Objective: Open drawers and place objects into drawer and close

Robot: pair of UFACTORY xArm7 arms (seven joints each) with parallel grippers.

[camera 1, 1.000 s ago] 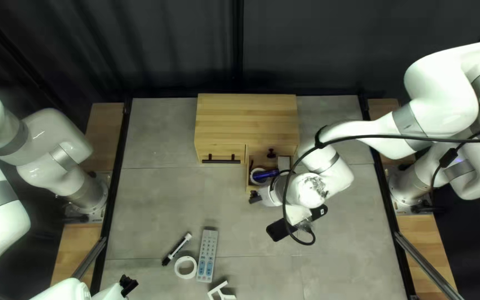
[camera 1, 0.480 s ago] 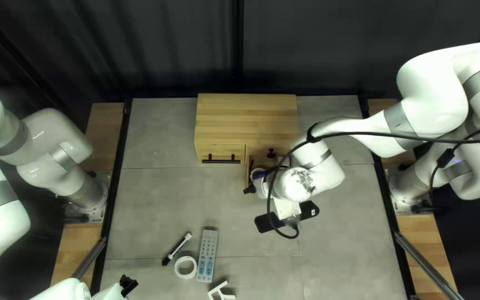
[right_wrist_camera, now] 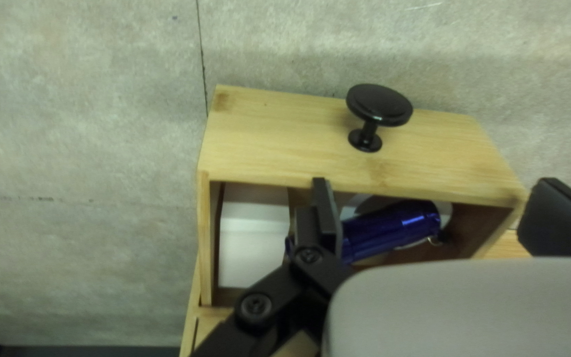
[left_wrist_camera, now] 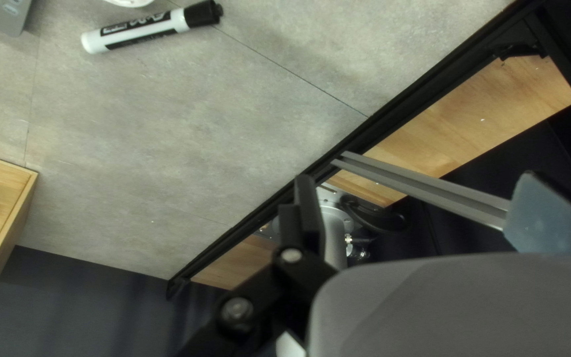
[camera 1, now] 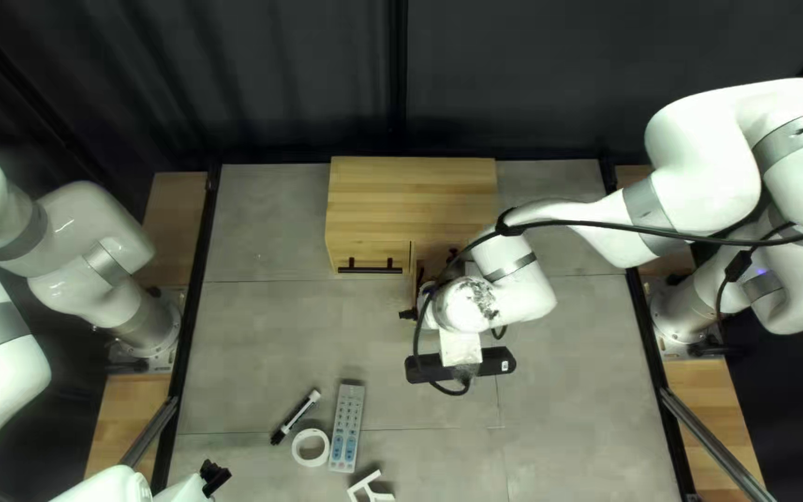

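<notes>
Grey surface (camera 1: 271, 353) carries the open pale-wood drawer (right_wrist_camera: 279, 139), a glossy blue cylinder (right_wrist_camera: 391, 230) inside. Right tool (right_wrist_camera: 436, 188) and left tool (left_wrist_camera: 418, 182) are spread. Drawer looks light, stiff; best pushed at its round black knob (right_wrist_camera: 379, 106).

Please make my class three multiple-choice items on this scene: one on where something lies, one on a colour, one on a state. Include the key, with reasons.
1. In the top left view, the remote control lies:
A. left of the marker
B. right of the loose white ring
C. on the cabinet

2. The round knob is:
A. white
B. red
C. black

3. The drawer bearing that knob is:
A. open
B. shut
C. upside down

Key:
1 B: the ring sits between marker and remote.
2 C: the right wrist view shows it black against pale wood.
3 A: that view looks inside, where a blue cylinder lies.
</notes>
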